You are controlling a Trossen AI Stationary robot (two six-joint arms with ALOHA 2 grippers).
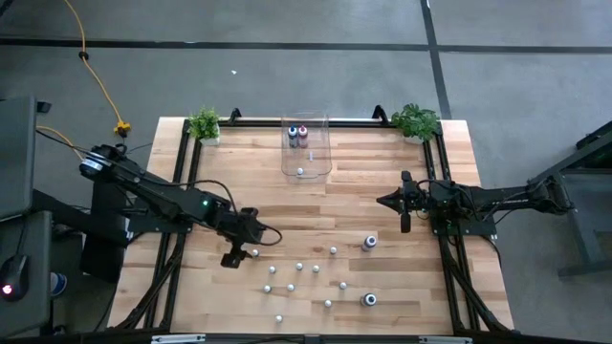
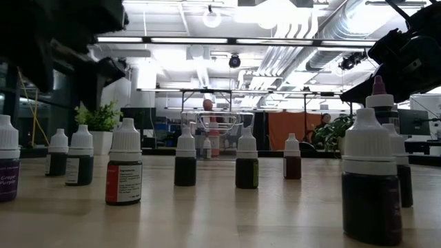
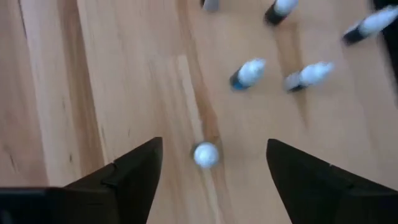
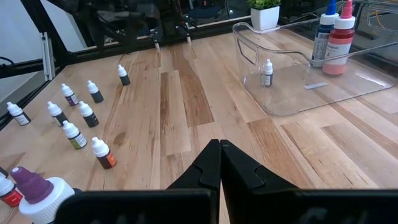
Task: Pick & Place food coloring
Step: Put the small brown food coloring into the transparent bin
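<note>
Wooden tabletop (image 1: 382, 191) is dotted with food coloring bottles (image 1: 299, 267); one (image 3: 206, 155) is seen between the left gripper's (image 3: 214, 163) wide-spread fingers. Right gripper (image 4: 220, 163) fingers are pressed together, nothing held.

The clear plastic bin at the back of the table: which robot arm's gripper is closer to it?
Right. The right gripper sits off the clear plastic bin's right side. The left gripper is farther away, toward the front left, open over a small white-capped bottle.

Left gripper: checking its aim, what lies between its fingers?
One white-capped food coloring bottle stands on the wooden table between the open left gripper fingers, untouched, in the left wrist view.
</note>
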